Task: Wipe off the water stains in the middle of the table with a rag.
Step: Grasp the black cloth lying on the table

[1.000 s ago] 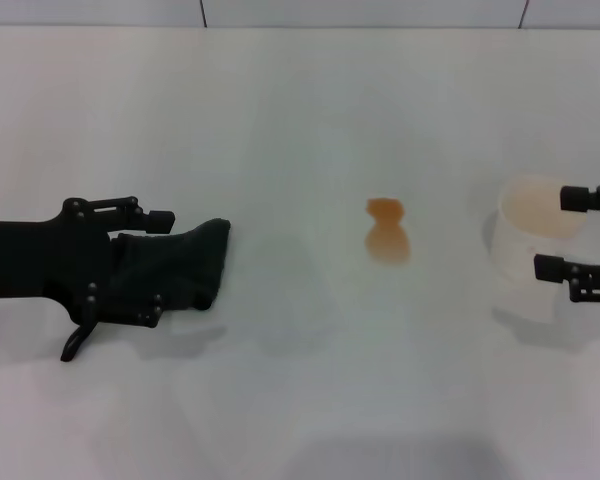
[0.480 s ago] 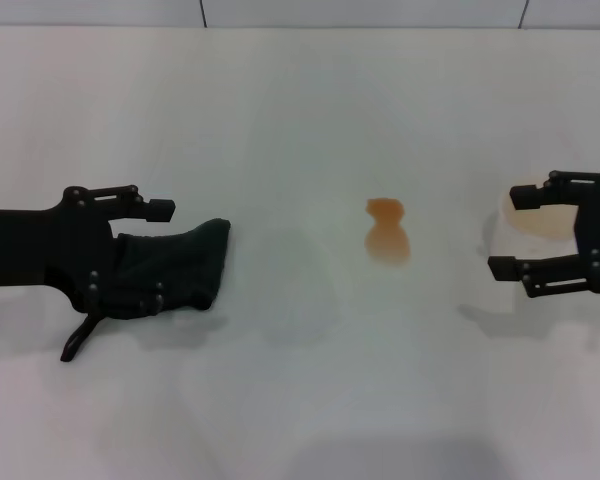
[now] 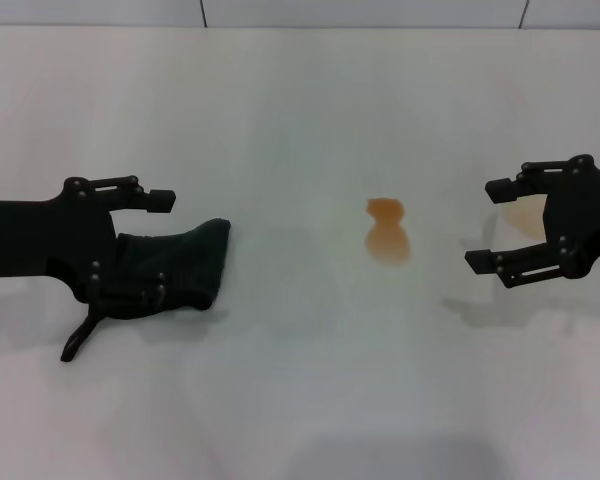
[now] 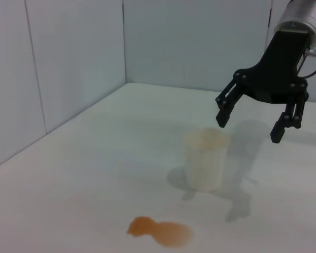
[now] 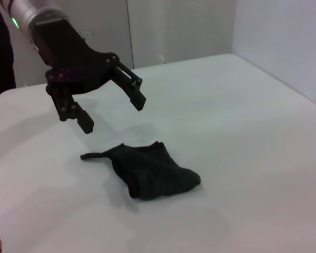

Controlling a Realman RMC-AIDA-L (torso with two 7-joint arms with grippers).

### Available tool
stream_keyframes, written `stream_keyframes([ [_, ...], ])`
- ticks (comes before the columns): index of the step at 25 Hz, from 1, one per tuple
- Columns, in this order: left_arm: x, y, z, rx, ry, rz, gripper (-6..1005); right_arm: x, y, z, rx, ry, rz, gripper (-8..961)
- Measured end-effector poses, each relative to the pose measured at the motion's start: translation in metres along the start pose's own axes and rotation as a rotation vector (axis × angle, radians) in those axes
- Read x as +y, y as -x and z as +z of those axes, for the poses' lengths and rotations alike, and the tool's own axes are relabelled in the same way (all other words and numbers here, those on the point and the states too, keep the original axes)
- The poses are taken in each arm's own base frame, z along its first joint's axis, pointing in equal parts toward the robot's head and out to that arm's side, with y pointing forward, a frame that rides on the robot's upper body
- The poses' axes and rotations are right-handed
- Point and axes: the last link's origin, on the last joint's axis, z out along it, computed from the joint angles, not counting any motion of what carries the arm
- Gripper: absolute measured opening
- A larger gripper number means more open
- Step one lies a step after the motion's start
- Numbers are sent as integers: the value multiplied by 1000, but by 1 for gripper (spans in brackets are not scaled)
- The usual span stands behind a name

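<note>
The water stains (image 3: 388, 232) are a small orange-brown patch in the middle of the white table (image 3: 300, 120), also in the left wrist view (image 4: 160, 231). The rag (image 3: 180, 265), a dark crumpled cloth with a thin strip trailing from one end, lies flat at the left (image 5: 152, 171). My left gripper (image 3: 160, 247) hovers over it, open and holding nothing; the right wrist view shows it (image 5: 113, 112) above the cloth and apart from it. My right gripper (image 3: 485, 225) hangs open and empty to the right of the stains.
A white paper cup (image 4: 205, 166) stands upright on the table right of the stains, below and beside the right gripper (image 4: 248, 128). In the head view only a sliver of the cup (image 3: 525, 212) shows behind that gripper. Walls border the table's far side.
My right gripper, which stood around the cup, has moved toward the middle of the table. The left gripper shifted slightly over the rag; the rag has stayed put.
</note>
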Motion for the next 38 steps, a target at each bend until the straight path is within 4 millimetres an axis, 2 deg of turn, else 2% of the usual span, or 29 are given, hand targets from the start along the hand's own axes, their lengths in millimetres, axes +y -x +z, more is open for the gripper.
stream_keyframes([
  [9, -1, 0, 0, -9, -1, -6, 876, 0, 4, 0, 3, -4, -4, 845],
  [14, -5, 1, -7, -39, -17, -28, 876, 0, 5, 0, 0, -4, -3, 845],
  [26, -32, 11, -29, -235, -139, -80, 876, 3, 11, 10, -18, 5, 5, 844],
  [38, -36, 33, 1, -235, -129, -106, 875, 8, 10, 14, -30, 17, 21, 844],
])
